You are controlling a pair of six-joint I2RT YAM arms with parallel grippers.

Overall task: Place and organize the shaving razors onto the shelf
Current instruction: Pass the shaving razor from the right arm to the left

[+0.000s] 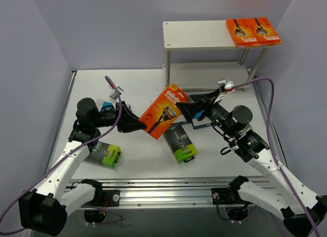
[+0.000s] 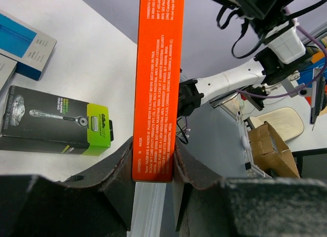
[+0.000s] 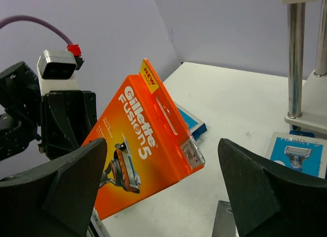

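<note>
Left jaws pinched shut on short lower edge of orange pack [image 1: 164, 112]. Pack is airborne over worktop [image 1: 138, 84], tilted. Right jaws spread wide, empty, either side of pack's far corner; contact unclear. Shelf [image 1: 196, 35] beyond right jaws, two orange packs [image 1: 253, 31] on top board. Likely handover: right jaws should bite deep on pack before left lets go, since thin-edge pinch could pivot.

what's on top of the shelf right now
Two orange razor packs lie side by side at the right end of the top board of the shelf. The lower board is in plain view below it, and is empty.
</note>
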